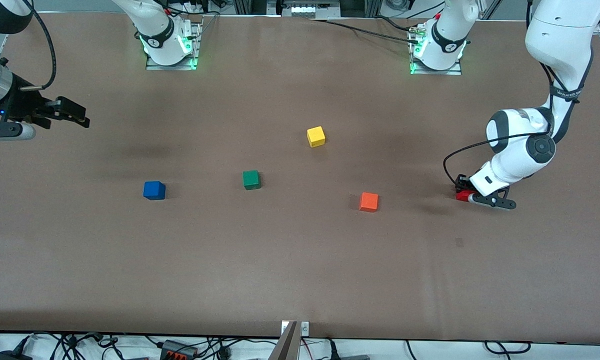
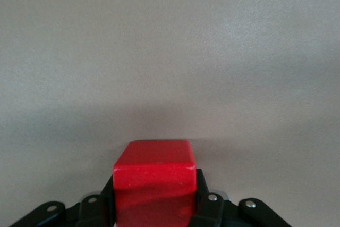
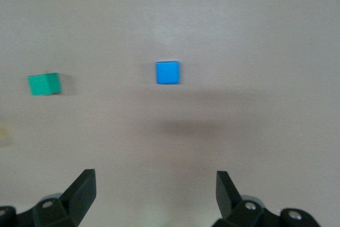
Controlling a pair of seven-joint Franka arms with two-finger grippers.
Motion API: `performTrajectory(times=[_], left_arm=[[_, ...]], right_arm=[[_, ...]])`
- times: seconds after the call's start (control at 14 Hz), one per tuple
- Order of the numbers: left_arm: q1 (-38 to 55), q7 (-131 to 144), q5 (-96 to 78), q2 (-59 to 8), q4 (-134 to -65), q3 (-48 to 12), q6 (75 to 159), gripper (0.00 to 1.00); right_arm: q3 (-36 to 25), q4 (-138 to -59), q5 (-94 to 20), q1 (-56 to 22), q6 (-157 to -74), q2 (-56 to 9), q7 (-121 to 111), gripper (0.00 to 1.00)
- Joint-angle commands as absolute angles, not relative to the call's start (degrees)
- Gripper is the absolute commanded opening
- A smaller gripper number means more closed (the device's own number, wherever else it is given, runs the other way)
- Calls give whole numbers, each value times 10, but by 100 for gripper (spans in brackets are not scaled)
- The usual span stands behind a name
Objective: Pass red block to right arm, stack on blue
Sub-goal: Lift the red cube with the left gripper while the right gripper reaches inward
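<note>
The red block (image 1: 461, 196) sits between the fingers of my left gripper (image 1: 465, 195), low at the table surface toward the left arm's end. In the left wrist view the red block (image 2: 154, 182) fills the gap of the left gripper (image 2: 154, 203), with both black fingers pressed on its sides. The blue cube (image 1: 154, 190) rests on the table toward the right arm's end. My right gripper (image 1: 75, 114) hangs open and empty in the air over that end of the table. The right wrist view shows the right gripper (image 3: 155, 187) spread wide and the blue cube (image 3: 167, 72) on the table ahead.
A green cube (image 1: 251, 179), a yellow cube (image 1: 316, 136) and an orange cube (image 1: 368, 201) lie on the brown table (image 1: 300, 270) between the two grippers. The green cube also shows in the right wrist view (image 3: 44, 84).
</note>
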State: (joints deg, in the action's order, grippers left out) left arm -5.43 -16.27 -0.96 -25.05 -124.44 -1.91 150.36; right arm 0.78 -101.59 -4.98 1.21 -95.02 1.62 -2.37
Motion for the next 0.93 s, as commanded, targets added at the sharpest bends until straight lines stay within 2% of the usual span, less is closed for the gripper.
performTrajectory(times=[0.0,0.14,0.36,0.64,0.86], left_arm=[[-61,-214,-11,-208,-1232,-28,1461,14],[-60,-252,-12,-196,-1182,-29,1403,16],[-59,-283,-19,-196,-1079,-43,1238,9],[-59,-287,-44,-195,-964,-92,1022,9],[-61,-295,-50,-194,-921,-149,963,7]], right_arm=[[9,-1014,-69,-10,-945,11,-25,100],[10,-1014,-83,-30,-947,0,-19,100],[9,-1013,-168,-33,-947,-30,-18,100],[10,-1013,-298,-39,-950,-71,-26,100],[10,-1009,-417,-41,-951,-101,-27,100]])
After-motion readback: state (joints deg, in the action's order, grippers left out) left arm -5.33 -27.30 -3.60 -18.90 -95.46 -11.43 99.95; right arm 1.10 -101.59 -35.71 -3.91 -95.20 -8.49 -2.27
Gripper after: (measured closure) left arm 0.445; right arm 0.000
